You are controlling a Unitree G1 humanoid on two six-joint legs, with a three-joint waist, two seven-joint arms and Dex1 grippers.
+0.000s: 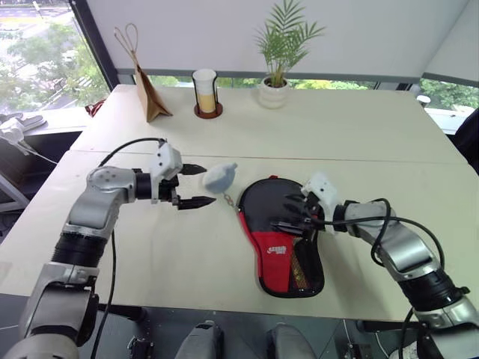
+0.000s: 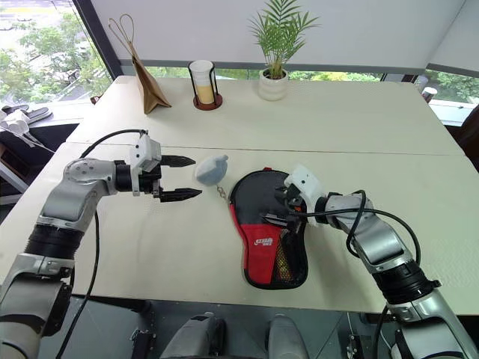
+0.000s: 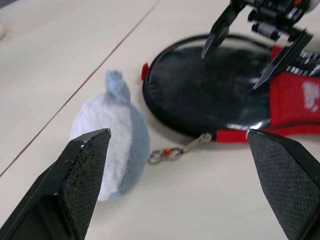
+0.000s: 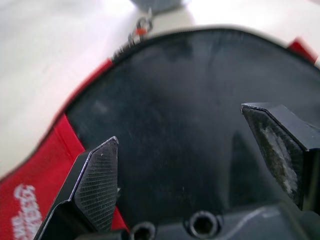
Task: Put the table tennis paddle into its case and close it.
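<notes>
The case (image 1: 278, 232) lies flat on the table, black round top toward the far side, red section with a white logo and mesh pocket toward me. The paddle is hidden; a pale brown strip shows through the mesh (image 1: 299, 268). My right gripper (image 1: 293, 213) hovers open just over the case's black part, which spreads beneath its fingers (image 4: 100, 180) in the right wrist view. My left gripper (image 1: 196, 185) is open to the left of the case, pointing at a grey-blue plush toy (image 3: 110, 135). A small metal chain (image 3: 175, 150) runs from the toy to the case's edge.
At the table's far side stand a brown paper bag (image 1: 150, 93), a cup in a dark holder (image 1: 205, 93) and a potted plant (image 1: 275, 78). A seam (image 1: 359, 159) crosses the tabletop behind the case. The table's front edge lies just below the case.
</notes>
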